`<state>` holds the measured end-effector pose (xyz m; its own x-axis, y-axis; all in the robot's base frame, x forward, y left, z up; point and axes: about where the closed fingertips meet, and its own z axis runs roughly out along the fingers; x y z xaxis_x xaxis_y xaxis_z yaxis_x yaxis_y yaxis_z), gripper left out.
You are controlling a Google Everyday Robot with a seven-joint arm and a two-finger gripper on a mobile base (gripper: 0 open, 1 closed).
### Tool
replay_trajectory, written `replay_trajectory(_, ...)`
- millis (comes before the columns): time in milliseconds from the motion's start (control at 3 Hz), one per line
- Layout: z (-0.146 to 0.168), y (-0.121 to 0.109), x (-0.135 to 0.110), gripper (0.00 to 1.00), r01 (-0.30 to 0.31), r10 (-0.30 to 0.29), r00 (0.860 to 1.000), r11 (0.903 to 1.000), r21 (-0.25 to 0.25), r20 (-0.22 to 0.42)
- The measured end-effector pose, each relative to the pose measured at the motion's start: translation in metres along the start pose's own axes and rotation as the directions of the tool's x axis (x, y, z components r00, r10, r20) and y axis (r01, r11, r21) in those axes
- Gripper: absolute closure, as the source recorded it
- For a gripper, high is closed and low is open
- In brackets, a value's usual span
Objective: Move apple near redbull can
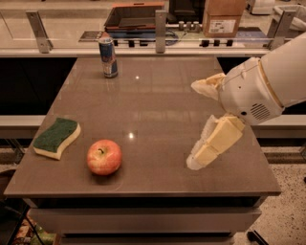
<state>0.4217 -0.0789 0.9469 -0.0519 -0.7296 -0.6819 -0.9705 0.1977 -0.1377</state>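
The red apple (104, 156) with yellowish patches sits near the table's front left. The blue and silver redbull can (108, 58) stands upright at the far left of the table, well apart from the apple. My gripper (194, 124) hangs over the right half of the table, to the right of the apple and not touching it. Its two cream fingers are spread wide apart, both fingertips well above the table top. It holds nothing.
A green-topped yellow sponge (57, 138) lies at the left edge, beside the apple. The brown table (153, 95) ends close in front. Behind it runs a counter with metal posts, a dark tray (136, 14) and a cardboard box (224, 17).
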Motion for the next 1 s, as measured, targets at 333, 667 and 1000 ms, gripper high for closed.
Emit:
replay_trajectory(333, 0.028, 0.006, -0.015, 0.0, -0.046, 0.046, 0.993, 0.9989, -0.008, 0.105)
replay_trajectory(667, 0.049, 0.015, -0.028, 0.0, -0.06, 0.057, 0.982, 0.9982, 0.01, 0.178)
replay_trajectory(1000, 0.051, 0.016, -0.032, 0.0, -0.06, 0.056, 0.981, 0.9981, 0.015, 0.186)
